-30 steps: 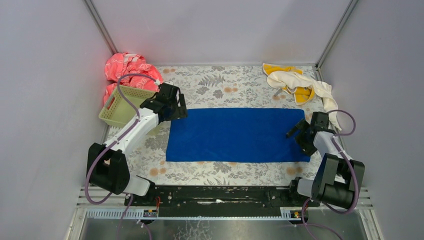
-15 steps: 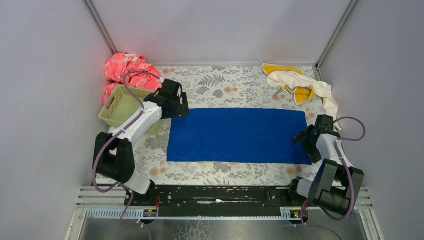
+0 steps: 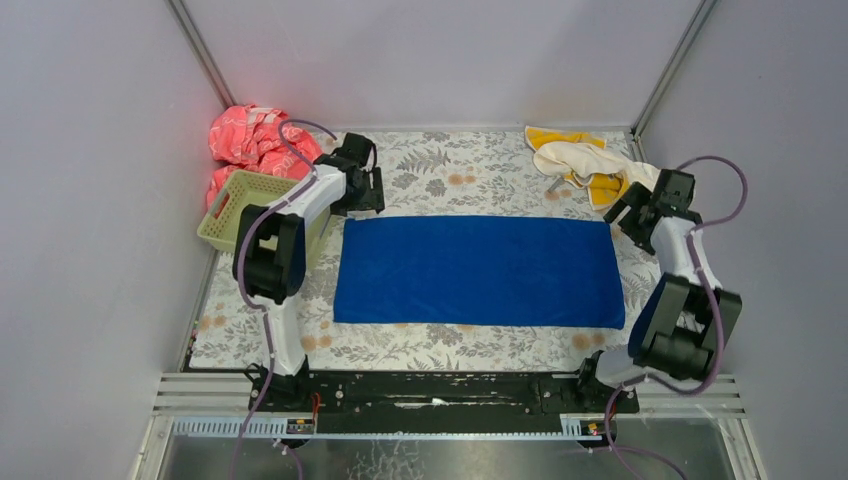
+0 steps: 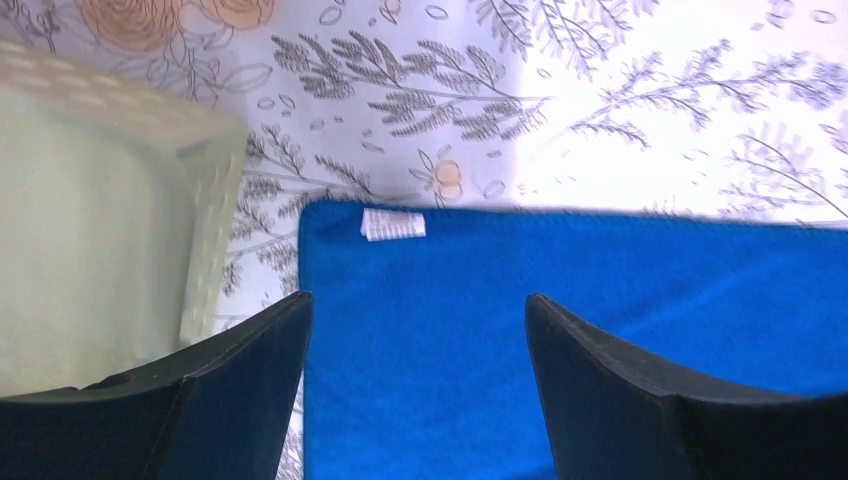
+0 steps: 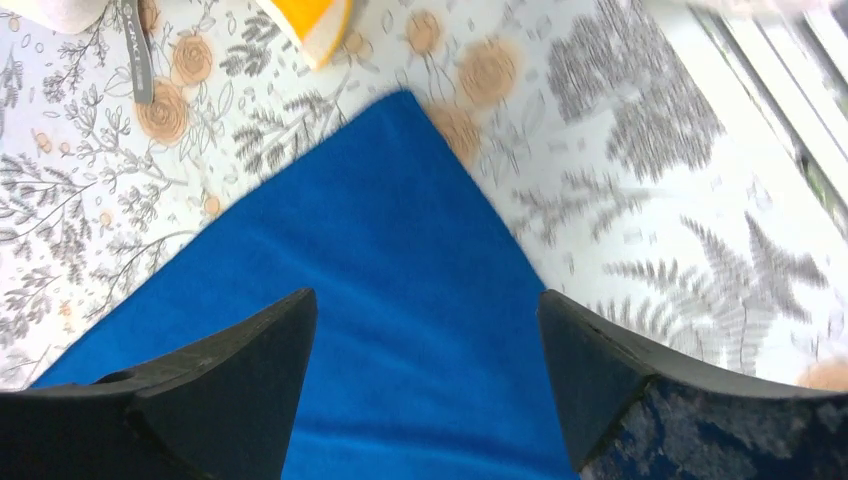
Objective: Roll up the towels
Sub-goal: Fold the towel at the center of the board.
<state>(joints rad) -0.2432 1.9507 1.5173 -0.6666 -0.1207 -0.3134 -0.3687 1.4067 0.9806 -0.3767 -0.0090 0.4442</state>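
The royal blue towel (image 3: 475,271) lies flat and spread out on the floral table cover. My left gripper (image 3: 362,197) is open and empty above the towel's far left corner (image 4: 420,300), where a small white label (image 4: 392,224) shows. My right gripper (image 3: 630,212) is open and empty above the towel's far right corner (image 5: 400,230). The cream-white towel (image 3: 600,163) and the yellow-orange towel (image 3: 560,137) lie crumpled together at the far right corner; a yellow-orange edge (image 5: 310,20) shows in the right wrist view.
A pale green basket (image 3: 243,208) stands at the far left, close to my left gripper, and it fills the left side of the left wrist view (image 4: 90,230). A pink-red patterned cloth (image 3: 250,135) is bunched behind it. Grey walls enclose the table.
Both arms have swung toward the back. The left gripper moved from the towel's left edge to its far left corner; the right gripper moved from the near right edge to the far right corner.
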